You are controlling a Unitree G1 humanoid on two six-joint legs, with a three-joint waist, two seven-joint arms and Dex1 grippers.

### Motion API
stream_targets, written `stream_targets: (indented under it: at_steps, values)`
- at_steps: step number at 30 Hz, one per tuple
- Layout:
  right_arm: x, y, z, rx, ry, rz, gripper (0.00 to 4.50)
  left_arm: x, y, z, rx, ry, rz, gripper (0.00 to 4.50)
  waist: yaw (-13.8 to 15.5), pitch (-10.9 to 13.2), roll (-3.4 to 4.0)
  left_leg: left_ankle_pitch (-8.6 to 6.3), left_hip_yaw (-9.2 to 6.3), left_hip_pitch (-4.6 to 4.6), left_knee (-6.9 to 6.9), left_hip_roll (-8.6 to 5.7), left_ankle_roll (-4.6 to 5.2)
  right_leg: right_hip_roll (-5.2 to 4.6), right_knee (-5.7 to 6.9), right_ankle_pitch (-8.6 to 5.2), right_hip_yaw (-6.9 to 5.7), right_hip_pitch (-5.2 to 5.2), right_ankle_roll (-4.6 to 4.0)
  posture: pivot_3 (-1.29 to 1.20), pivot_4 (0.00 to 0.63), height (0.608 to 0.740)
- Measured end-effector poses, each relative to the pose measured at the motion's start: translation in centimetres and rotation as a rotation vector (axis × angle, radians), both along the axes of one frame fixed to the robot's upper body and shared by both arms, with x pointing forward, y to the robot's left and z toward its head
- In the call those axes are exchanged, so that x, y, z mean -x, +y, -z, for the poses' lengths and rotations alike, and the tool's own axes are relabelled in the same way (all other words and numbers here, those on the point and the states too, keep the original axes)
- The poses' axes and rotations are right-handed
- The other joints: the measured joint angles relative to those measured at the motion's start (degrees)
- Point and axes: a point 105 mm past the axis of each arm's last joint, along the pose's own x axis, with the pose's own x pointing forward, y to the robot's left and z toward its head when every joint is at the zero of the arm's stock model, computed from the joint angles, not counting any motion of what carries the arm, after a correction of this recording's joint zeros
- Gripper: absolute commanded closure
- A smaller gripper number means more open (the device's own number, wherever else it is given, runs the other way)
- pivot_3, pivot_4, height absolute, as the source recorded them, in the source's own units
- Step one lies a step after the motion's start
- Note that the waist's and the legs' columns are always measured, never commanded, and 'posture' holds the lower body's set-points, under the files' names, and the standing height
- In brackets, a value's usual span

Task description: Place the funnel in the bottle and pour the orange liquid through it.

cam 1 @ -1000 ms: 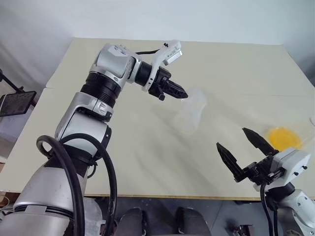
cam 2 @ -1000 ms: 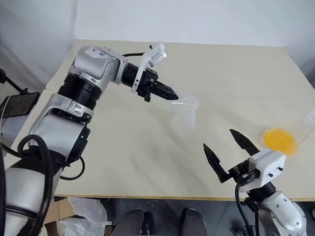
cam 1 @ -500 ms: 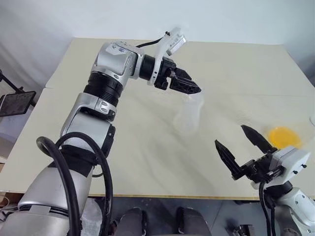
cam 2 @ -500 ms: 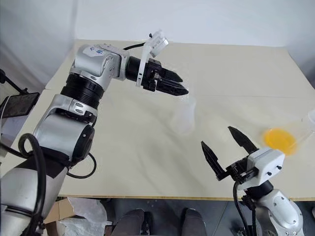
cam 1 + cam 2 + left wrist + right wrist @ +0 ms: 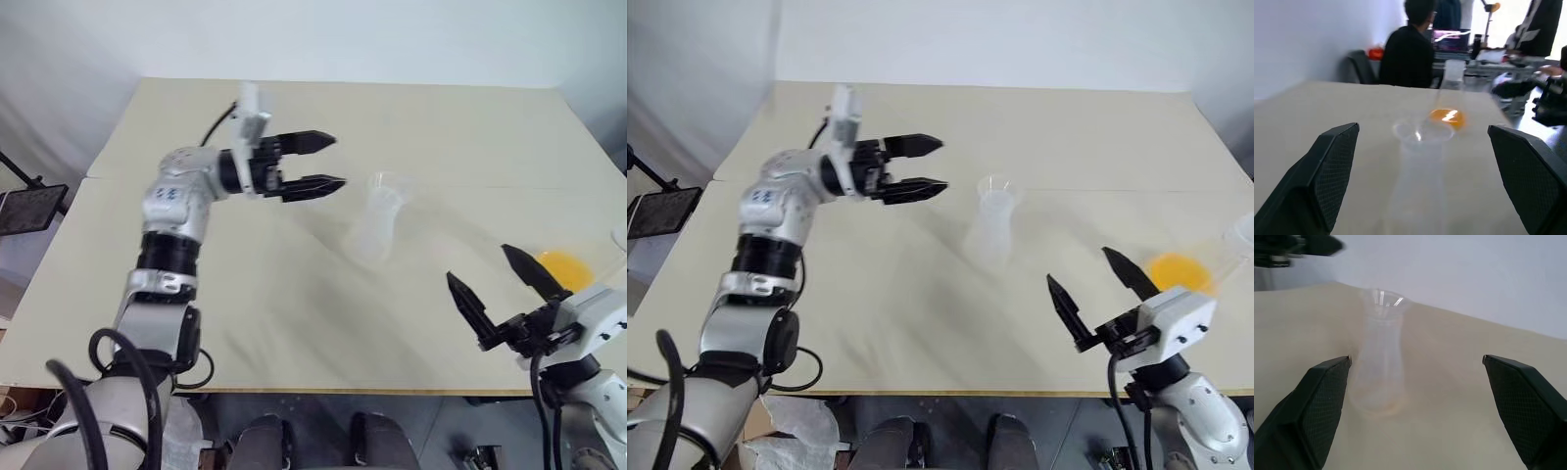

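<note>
Funnel (image 5: 385, 184) sits loose in the bottle (image 5: 376, 227) mid-table; both grippers (left (image 5: 315, 164), right (image 5: 505, 288)) gape empty, so a clumsy pour could topple it.

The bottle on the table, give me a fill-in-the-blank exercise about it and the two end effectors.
1. The bottle stands ____ on the table.
2. The left end effector has its fingers ____, apart from the bottle.
3. The orange liquid lies on the robot's ____ side of the bottle.
4. The right end effector holds ____.

Missing words: upright; open; right; nothing
</note>
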Motion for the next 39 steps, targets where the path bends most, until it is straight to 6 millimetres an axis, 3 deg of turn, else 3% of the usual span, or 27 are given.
stream_targets:
  at_steps: [3, 7, 9, 11, 21, 27, 32, 39]
  values:
    - [-0.3, -1.4, -0.2, -0.005, -0.02, 0.044, 0.0, 0.6, 2.8, 2.0, -0.02, -0.028, -0.074, 0.03, 0.2, 0.0, 0.0, -0.02, -0.08, -0.01, 0.07, 0.01, 0.04, -0.06, 0.04, 0.0, 0.02, 0.05, 0.01, 0.0, 0.15, 0.74]
    - [0.5, -5.6, 0.0, 0.016, -0.035, 0.205, 0.0, 1.9, 6.0, 6.4, -0.083, 0.03, -0.156, 0.03, 0.3, 0.0, 0.01, -0.04, -0.18, -0.01, 0.05, 0.02, 0.06, -0.05, 0.08, 0.0, 0.02, 0.06, 0.0, 0.0, 0.15, 0.74]
    - [2.9, -8.9, 1.0, 0.007, -0.01, 0.357, 0.0, 4.1, 7.1, 9.5, -0.126, 0.069, -0.174, 0.03, 0.4, 0.0, 0.03, -0.04, -0.3, -0.01, -0.02, 0.05, 0.06, -0.07, 0.08, 0.0, 0.09, 0.09, 0.0, 0.0, 0.15, 0.74]
    - [4.3, -10.6, 1.7, -0.005, 0.006, 0.439, 0.0, 4.9, 7.1, 10.6, -0.11, 0.113, -0.178, 0.03, 0.4, 0.0, 0.02, -0.05, -0.31, -0.03, 0.04, 0.04, 0.07, -0.07, 0.03, 0.0, 0.26, 0.15, 0.0, 0.0, 0.15, 0.74]
    - [6.3, -11.9, 2.5, -0.054, 0.004, 0.521, 0.0, 5.3, 6.0, 10.1, -0.087, 0.095, -0.15, 0.03, -0.1, -0.2, 0.3, -0.04, 0.01, 0.26, -0.14, 0.11, 0.06, -0.02, 0.07, 0.0, 0.68, 0.1, 0.0, 0.0, 0.15, 0.74]
    - [6.1, -12.6, 2.5, -0.093, 0.005, 0.55, 0.0, 5.3, 5.9, 10.1, -0.072, 0.112, -0.14, 0.03, -0.2, -0.2, 0.3, -0.04, 0.08, 0.26, -0.13, 0.1, 0.07, -0.03, 0.05, 0.0, 0.75, 0.09, 0.0, 0.0, 0.15, 0.74]
    - [1.7, -15.6, -1.1, -0.128, -0.022, 0.584, 0.0, 5.9, 5.1, 9.5, -0.05, 0.102, -0.11, 0.03, -1.1, -0.2, 0.32, -0.04, 0.1, 0.26, -0.16, 0.14, 0.07, -0.03, 0.03, -0.01, 0.79, 0.08, -0.01, 0.0, 0.15, 0.74]
    - [-1.6, -18.6, -1.0, -0.207, 0.07, 0.585, 0.0, 6.6, 4.7, 9.7, -0.032, 0.111, -0.115, 0.03, -1.1, -0.2, 0.32, -0.03, 0.11, 0.23, -0.15, 0.12, 0.11, -0.04, 0.0, 0.0, 0.79, 0.08, -0.01, 0.0, 0.15, 0.74]
